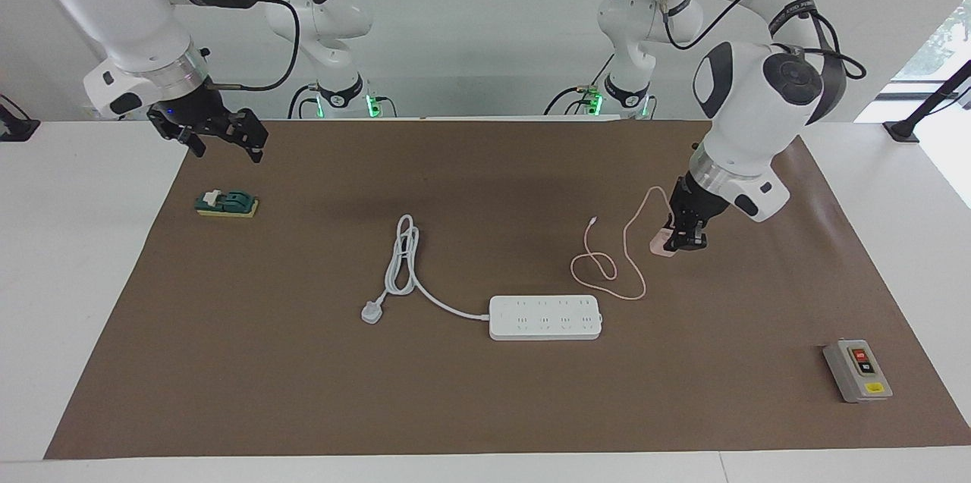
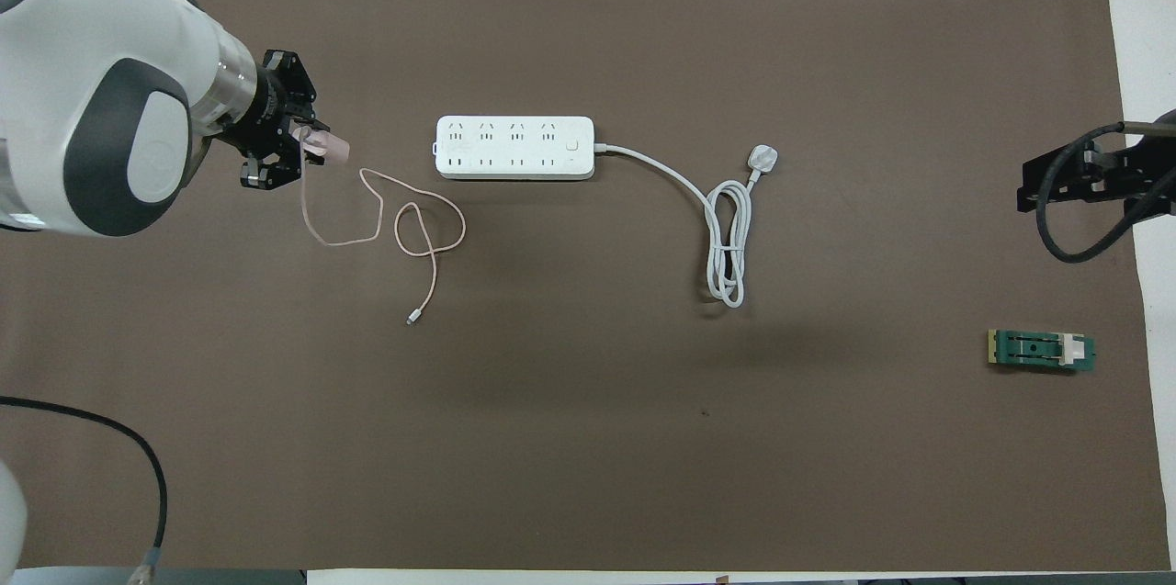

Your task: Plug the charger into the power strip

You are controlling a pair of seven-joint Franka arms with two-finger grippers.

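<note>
My left gripper [image 1: 677, 239] [image 2: 296, 151] is shut on the small pale pink charger [image 1: 658, 244] [image 2: 331, 145] and holds it well above the brown mat, toward the left arm's end from the power strip. The charger's thin pink cable [image 1: 607, 271] [image 2: 418, 231] arcs down from it and loops on the mat, its connector lying nearer to the robots. The white power strip [image 1: 545, 317] [image 2: 513, 147] lies flat mid-table, sockets up. My right gripper [image 1: 220, 133] [image 2: 1057, 183] hangs open and holds nothing, over the mat's edge at the right arm's end.
The strip's thick white cord coils toward the right arm's end and ends in a white plug [image 1: 371, 312] [image 2: 763, 157]. A green switch block [image 1: 226, 203] [image 2: 1041, 351] lies below the right gripper. A grey box with red and black buttons [image 1: 857, 370] sits at the left arm's end.
</note>
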